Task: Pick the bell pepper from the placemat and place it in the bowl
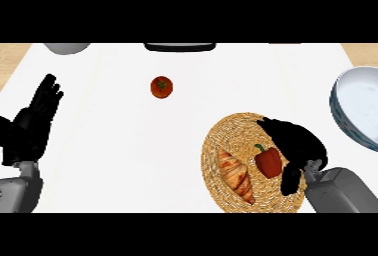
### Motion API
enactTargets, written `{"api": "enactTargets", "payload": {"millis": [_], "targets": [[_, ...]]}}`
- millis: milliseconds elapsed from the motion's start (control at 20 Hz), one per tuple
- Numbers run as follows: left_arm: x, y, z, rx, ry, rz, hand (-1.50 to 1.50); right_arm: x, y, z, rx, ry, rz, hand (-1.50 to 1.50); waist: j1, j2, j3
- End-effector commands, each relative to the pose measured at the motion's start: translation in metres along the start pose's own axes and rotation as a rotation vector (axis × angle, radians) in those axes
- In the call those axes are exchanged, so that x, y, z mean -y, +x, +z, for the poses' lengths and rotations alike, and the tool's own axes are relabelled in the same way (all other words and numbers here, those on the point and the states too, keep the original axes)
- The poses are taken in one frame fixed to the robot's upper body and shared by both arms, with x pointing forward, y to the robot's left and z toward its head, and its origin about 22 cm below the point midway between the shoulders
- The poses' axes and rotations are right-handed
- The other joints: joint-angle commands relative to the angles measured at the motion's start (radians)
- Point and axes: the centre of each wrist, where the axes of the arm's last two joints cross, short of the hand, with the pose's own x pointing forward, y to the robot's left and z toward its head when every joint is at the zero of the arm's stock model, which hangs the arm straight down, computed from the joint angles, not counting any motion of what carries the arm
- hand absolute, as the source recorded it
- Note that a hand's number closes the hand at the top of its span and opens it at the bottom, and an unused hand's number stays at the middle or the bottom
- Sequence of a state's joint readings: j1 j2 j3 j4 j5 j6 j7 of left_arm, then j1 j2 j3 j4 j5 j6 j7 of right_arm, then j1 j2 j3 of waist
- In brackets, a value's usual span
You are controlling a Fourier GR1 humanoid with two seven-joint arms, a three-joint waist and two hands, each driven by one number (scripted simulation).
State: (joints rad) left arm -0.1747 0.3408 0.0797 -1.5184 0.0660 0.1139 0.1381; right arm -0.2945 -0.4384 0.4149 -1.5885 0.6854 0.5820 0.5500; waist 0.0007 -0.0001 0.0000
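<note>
A red bell pepper [269, 161] with a green stem lies on the round woven placemat [225, 131] at the lower right. My right hand [297, 142] hovers over the mat's right side, its fingers curved down around the pepper's right edge and its thumb [291, 181] reaching below it. Whether the hand touches the pepper I cannot tell. The pale blue bowl [362, 107] sits at the right edge, partly cut off. My left hand [33, 120] rests open at the left edge, fingers up.
A croissant [238, 176] lies on the placemat left of the pepper. A tomato [162, 87] sits on the white counter's middle. A grey rounded object [66, 48] and a dark object [180, 47] stand at the far edge.
</note>
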Motion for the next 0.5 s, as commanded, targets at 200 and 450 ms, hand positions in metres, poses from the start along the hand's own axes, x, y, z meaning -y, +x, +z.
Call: {"api": "enactTargets", "payload": {"millis": [200, 450], "targets": [[-0.01, 0.003, 0.007, 0.006, -0.006, 0.003, 0.0, -0.028, 0.006, -0.003, -0.005, 0.001, -0.009, -1.5, 0.0, -0.001, 0.0], [0.005, -0.003, 0.003, 0.006, -0.013, 0.009, 0.0, -0.024, 0.001, -0.027, -0.021, 0.004, 0.012, -1.5, 0.001, 0.0, 0.0]]}}
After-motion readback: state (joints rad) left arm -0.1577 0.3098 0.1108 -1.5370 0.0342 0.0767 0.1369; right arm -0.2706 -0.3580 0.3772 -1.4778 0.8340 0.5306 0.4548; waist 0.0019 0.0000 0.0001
